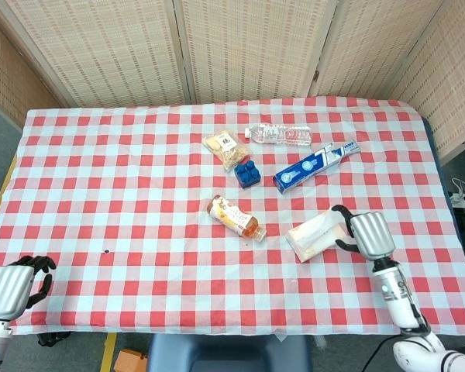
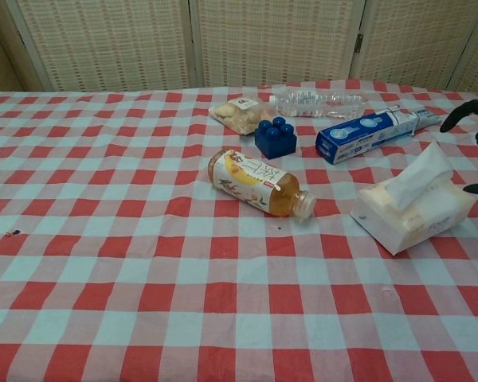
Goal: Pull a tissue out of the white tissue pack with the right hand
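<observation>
Lying beside the open-fingered right hand (image 1: 370, 234), the white tissue pack (image 1: 316, 236) shows no readable label

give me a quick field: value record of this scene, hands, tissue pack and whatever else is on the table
right hand: open, fingers spread, right beside the tissue pack, not holding it
left hand: at the near left table edge, fingers curled, holding nothing
tissue pack: white, one tissue sticking up from its top
juice bottle: lying on its side, mid-table
blue block: behind the juice bottle
toothpaste box: lying flat
water bottle: clear, lying down
snack bag: left of the blue block
</observation>
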`<state>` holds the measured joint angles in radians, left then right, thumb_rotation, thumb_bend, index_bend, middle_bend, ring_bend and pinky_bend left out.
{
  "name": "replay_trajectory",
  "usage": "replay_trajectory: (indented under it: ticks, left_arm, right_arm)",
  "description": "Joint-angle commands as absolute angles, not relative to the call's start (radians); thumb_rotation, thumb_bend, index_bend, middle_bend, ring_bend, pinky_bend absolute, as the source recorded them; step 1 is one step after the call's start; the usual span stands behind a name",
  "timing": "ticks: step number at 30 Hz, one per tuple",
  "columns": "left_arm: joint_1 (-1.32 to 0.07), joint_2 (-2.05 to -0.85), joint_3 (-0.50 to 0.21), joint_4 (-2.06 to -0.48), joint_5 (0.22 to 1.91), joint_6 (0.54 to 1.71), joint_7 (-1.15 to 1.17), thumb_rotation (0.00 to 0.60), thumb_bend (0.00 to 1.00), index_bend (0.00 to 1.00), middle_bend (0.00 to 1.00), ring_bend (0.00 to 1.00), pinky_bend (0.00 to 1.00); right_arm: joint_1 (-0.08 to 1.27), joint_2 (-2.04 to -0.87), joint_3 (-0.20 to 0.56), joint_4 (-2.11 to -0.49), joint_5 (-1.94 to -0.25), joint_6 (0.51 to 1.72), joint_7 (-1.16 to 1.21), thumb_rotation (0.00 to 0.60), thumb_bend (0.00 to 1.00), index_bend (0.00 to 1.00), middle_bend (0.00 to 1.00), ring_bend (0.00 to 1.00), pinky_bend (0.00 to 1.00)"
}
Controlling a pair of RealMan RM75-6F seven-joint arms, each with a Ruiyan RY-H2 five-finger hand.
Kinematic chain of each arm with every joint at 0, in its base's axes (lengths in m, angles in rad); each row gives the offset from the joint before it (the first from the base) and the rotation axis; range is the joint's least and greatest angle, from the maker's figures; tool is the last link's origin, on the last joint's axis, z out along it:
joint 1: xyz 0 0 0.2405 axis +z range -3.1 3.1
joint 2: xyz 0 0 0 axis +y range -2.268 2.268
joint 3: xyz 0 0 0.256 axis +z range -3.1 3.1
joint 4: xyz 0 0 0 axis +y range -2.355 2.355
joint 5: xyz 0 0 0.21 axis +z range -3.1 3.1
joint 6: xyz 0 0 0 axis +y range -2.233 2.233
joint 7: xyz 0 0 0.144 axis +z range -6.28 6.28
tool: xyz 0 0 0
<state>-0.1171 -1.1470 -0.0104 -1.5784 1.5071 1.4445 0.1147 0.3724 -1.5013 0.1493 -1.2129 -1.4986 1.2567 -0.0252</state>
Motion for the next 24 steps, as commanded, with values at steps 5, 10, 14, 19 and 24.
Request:
replay_trajectory:
  ticks: [5, 10, 14, 19, 24]
  left_arm:
    - [-0.117, -1.148, -0.010, -1.580, 1.509, 1.445, 0.117, 0.600, 0.52, 0.48, 0.51, 0.42, 0.61]
    - [-0.116, -1.147, -0.012, -1.578, 1.507, 1.445, 0.114, 0.600, 0.52, 0.48, 0.51, 0.42, 0.61]
    - [-0.114, -1.145, -0.014, -1.579, 1.509, 1.453, 0.112, 0.600, 0.52, 0.48, 0.51, 0.42, 0.61]
    - [-0.112, -1.144, -0.016, -1.579, 1.510, 1.459, 0.106, 0.600, 0.52, 0.48, 0.51, 0.42, 0.61]
    - [-0.111, -1.143, -0.018, -1.576, 1.508, 1.460, 0.102, 0.600, 0.52, 0.48, 0.51, 0.42, 0.61]
  right_arm:
    - [0.409, -1.536, 0.162, -1.172, -1.468, 1.210, -0.008, 0.600, 0.01, 0.32, 0.76, 0.80, 0.85]
    - [0.430, -1.556, 0.165, -1.152, -1.464, 1.199, 0.008, 0.600, 0.06, 0.35, 0.76, 0.81, 0.85]
    - [0.443, -1.574, 0.162, -1.135, -1.463, 1.192, 0.029, 0.600, 0.18, 0.41, 0.76, 0.81, 0.85]
    - [0.457, -1.587, 0.154, -1.114, -1.455, 1.168, 0.021, 0.600, 0.25, 0.42, 0.76, 0.81, 0.85]
    - [0.459, -1.595, 0.149, -1.101, -1.455, 1.177, 0.026, 0.600, 0.41, 0.54, 0.76, 0.81, 0.85]
